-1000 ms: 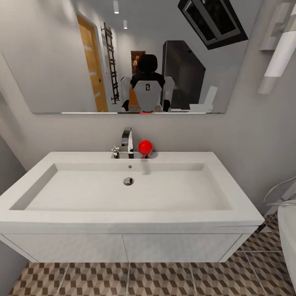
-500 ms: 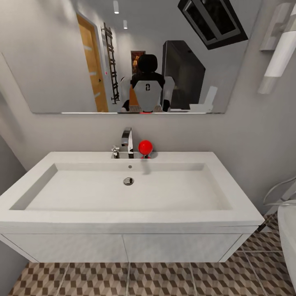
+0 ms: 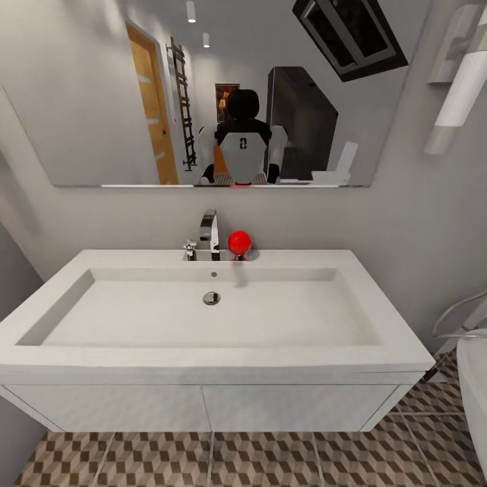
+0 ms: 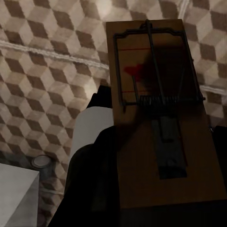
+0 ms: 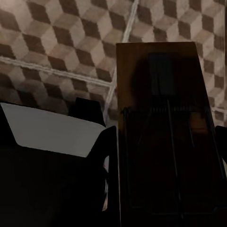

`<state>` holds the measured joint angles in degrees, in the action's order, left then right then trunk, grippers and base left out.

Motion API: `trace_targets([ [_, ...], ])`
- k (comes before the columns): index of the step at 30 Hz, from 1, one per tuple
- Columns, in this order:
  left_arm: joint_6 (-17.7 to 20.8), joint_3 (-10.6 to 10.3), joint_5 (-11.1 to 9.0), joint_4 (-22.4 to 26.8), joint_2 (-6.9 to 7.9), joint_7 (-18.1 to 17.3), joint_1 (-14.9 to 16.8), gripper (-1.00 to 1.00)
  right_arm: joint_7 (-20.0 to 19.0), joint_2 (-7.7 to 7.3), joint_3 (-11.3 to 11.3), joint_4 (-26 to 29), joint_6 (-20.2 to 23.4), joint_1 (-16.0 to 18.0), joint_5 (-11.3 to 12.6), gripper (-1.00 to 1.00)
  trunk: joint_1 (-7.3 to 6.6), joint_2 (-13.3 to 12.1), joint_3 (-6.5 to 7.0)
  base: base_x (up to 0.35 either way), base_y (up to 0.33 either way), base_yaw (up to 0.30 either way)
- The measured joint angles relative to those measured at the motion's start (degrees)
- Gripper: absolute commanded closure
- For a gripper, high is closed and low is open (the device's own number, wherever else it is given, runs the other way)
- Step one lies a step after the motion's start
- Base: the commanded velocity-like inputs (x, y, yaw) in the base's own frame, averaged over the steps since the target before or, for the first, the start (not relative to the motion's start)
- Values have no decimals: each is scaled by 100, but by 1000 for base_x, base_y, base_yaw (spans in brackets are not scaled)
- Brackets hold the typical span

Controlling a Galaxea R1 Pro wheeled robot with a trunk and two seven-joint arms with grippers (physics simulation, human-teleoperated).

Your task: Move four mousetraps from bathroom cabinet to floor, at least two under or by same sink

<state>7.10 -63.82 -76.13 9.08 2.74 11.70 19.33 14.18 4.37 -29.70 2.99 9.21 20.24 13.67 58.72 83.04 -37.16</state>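
Note:
In the left wrist view a brown wooden mousetrap [image 4: 165, 71] with a metal spring bar is held above the cube-pattern bathroom floor [image 4: 42, 71]; my left gripper [image 4: 158, 142] is shut on it, one dark finger [image 4: 101, 156] beside the plate. The right wrist view has a second mousetrap [image 5: 163, 75] over the same tiles [image 5: 56, 42], and my right gripper [image 5: 163, 142] is shut on it. The head view faces the wide white bathroom sink [image 3: 67, 352] with its chrome tap [image 3: 210, 233] on a white two-door vanity [image 3: 203, 406]. The cabinet is in view.
A red ball-shaped object [image 3: 239, 242] stands by the tap. The mirror [image 3: 101, 101] reflects my body and an orange door. A white rounded fixture [image 3: 473, 379] with hoses is at the right. Floor tiles [image 3: 270, 460] run below the vanity. A white block [image 4: 16, 194] lies near the left gripper.

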Motion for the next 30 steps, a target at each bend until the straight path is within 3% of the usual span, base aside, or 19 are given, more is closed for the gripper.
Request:
trace_targets([
  [16,31,23,-13,-14,-1,2,392,100,35,98,45,6,389,704,9,100,0,0,0,0,0,0],
  [18,32,103,-14,-11,-1,1,420,100,33,110,44,2,396,775,7,100,0,0,0,0,0,0],
  [23,28,285,-2,13,0,1,429,100,3,163,47,-2,399,811,6,100,0,0,0,0,0,0],
  [30,18,303,4,34,7,-15,511,100,-6,195,47,1,392,854,1,100,0,0,0,0,0,0],
])
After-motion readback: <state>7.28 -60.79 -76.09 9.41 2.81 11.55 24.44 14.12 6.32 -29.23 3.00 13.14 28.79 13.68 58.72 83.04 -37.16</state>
